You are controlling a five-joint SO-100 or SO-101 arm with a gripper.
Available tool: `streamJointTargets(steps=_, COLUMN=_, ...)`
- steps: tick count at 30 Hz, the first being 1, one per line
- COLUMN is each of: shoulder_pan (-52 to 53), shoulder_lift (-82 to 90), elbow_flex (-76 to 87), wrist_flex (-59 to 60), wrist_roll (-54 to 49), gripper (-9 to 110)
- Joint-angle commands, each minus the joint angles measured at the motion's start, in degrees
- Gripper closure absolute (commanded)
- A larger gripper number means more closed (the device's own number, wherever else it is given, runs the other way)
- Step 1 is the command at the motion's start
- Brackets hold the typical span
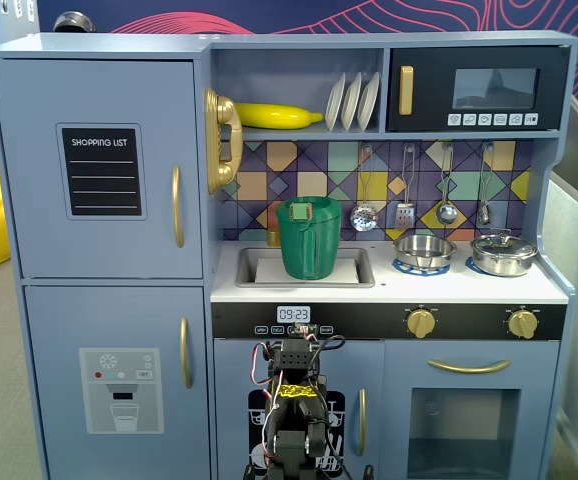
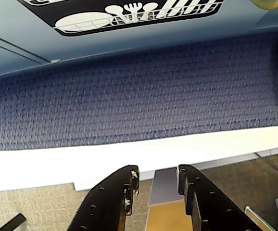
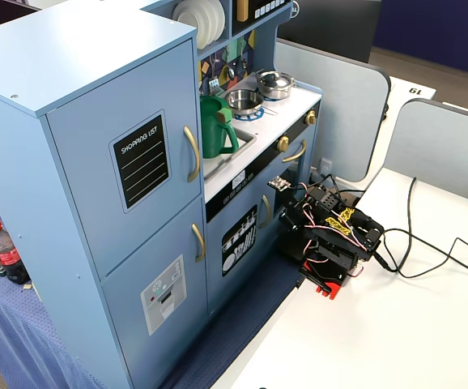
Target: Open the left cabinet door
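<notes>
The left cabinet door [image 1: 109,170] is the large blue-grey upper door with a black "SHOPPING LIST" panel [image 1: 101,171] and a curved gold handle [image 1: 177,206]. It is closed. It also shows in the other fixed view [image 3: 129,178], with its handle [image 3: 193,153]. My arm [image 1: 294,400] sits folded low in front of the small printed door, well below and to the right of that handle. In the wrist view my gripper [image 2: 157,180] is slightly open and empty, its black fingers [image 2: 115,197] over a white table edge and blue mat.
The closed lower door with the dispenser panel [image 1: 119,375] is under the left door. A green pitcher [image 1: 309,238] stands in the sink, with pots [image 1: 504,253] to its right. Cables [image 3: 428,251] lie on the white table [image 3: 380,340] beside the arm [image 3: 327,235].
</notes>
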Motion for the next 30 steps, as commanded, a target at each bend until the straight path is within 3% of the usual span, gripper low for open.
streamJointTargets(steps=1, shoulder_pan=-0.62, shoulder_lift=-0.44, elbow_flex=0.88, wrist_flex=10.37, wrist_roll=0.09, gripper=101)
streamJointTargets(steps=9, shoulder_pan=-0.79, shoulder_lift=-0.44, elbow_flex=0.88, wrist_flex=10.2, wrist_roll=-0.35, gripper=101)
streamJointTargets(steps=14, shoulder_pan=-6.42, shoulder_lift=-0.62, elbow_flex=-0.88, wrist_flex=-4.22, wrist_roll=6.86, gripper=100)
streamJointTargets(steps=19, shoulder_pan=-15.12, shoulder_lift=-3.43, elbow_flex=-14.5, wrist_flex=-20.04, wrist_roll=6.59, gripper=99)
streamJointTargets(steps=24, shoulder_pan=-22.06, shoulder_lift=-9.58, elbow_flex=-29.79, wrist_flex=-28.13, wrist_roll=-0.88, gripper=96)
streamJointTargets(steps=30, shoulder_pan=-28.65, shoulder_lift=-19.95, elbow_flex=-46.05, wrist_flex=-37.79, wrist_roll=-1.67, gripper=90)
